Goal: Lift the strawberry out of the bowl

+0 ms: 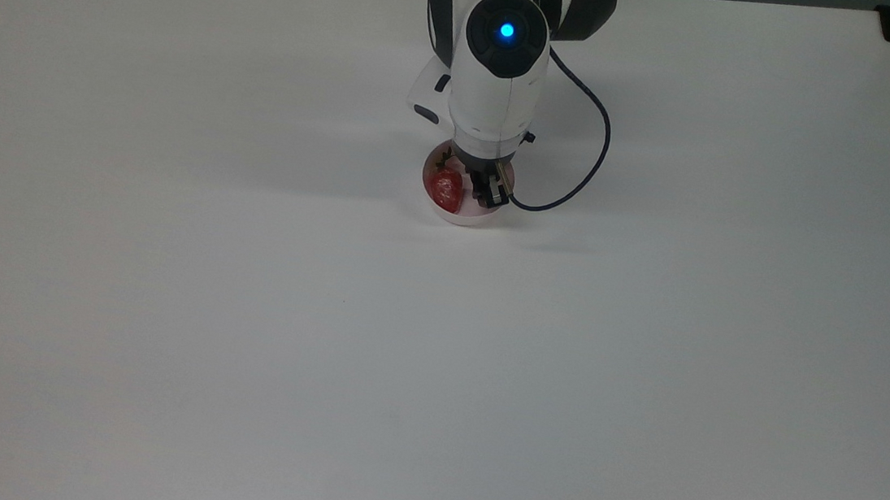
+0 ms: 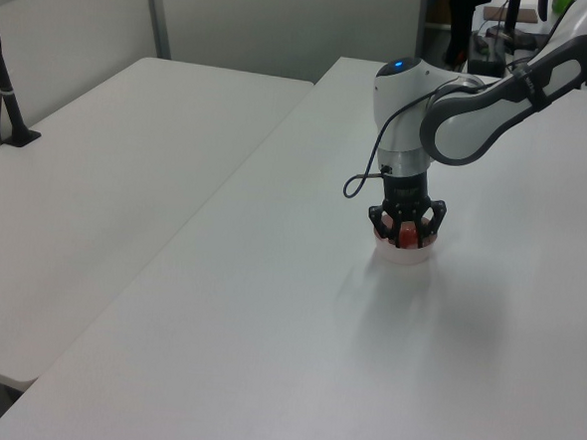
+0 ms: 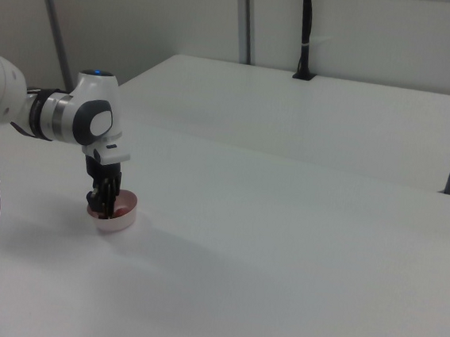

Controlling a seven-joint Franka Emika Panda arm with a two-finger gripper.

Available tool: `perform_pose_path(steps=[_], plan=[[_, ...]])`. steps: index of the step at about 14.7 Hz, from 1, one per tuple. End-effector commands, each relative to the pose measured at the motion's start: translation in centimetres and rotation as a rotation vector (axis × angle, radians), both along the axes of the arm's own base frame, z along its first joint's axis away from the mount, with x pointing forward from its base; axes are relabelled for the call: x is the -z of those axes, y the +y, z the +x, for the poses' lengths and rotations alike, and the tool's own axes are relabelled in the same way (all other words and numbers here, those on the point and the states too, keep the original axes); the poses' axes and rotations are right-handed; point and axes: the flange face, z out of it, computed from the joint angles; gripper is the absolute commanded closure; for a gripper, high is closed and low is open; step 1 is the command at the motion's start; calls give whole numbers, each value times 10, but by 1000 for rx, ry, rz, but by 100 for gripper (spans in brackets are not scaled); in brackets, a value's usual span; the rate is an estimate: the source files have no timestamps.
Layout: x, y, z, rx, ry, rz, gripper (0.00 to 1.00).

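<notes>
1. Strawberry [image 1: 447, 190] lay inside the pink bowl [image 1: 460, 217], near the tabletop's [image 1: 244, 304] far edge in the top view.
2. Gripper [image 2: 404, 233] stood lowered into the bowl, fingers partly open beside the strawberry, not closed on it.

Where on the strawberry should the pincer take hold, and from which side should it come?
Across the strawberry's red middle, coming straight down from above. It lies on its side in the bowl, whose rim blocks any sideways approach. The pincer already hangs beside it, to its right in the top view, fingers partly open.
</notes>
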Motion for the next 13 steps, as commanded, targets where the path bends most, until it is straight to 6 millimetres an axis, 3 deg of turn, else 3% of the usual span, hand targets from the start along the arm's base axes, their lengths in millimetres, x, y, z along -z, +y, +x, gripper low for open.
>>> perform_pose_path(steps=[1,5,7,10,13], plan=[[-4,-4,-1,8,-22,-12,81],[-10,-11,2,-93,-39,-31,100],[-14,-14,3,-239,-39,-15,100],[-35,-13,9,-449,-70,7,100],[-32,-13,11,-823,-58,51,100]])
